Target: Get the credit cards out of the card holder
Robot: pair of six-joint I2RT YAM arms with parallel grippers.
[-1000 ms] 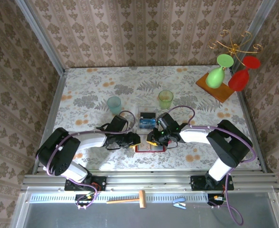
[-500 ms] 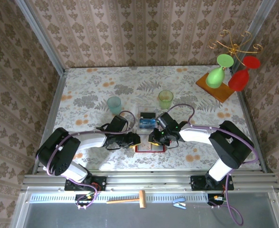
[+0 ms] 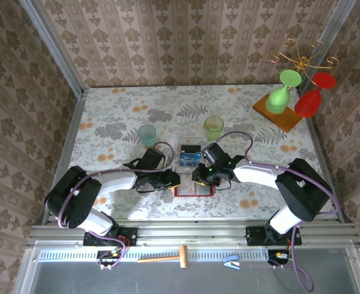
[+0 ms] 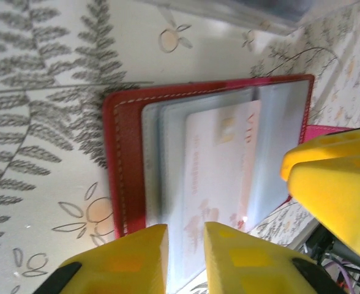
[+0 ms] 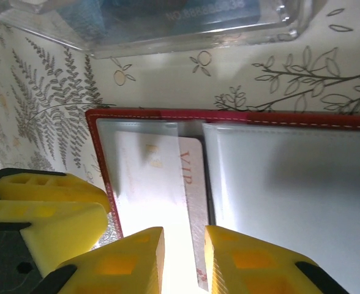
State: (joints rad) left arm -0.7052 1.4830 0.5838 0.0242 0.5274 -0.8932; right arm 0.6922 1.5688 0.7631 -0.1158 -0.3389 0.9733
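Red card holder (image 3: 194, 191) lies open on the desk (image 3: 106, 122); the left fingers (image 4: 155, 251) and right fingers (image 5: 152, 254) nearly meet over its white-pink credit card (image 5: 158, 177) (grip cannot be told).

On my overhead feed, the small red bifold card holder (image 3: 194, 192) lies just below centre frame on the floral-patterned table (image 3: 106, 116). The left gripper (image 3: 174, 180) and right gripper (image 3: 198, 177) crowd its upper edge (jaws too small to judge).
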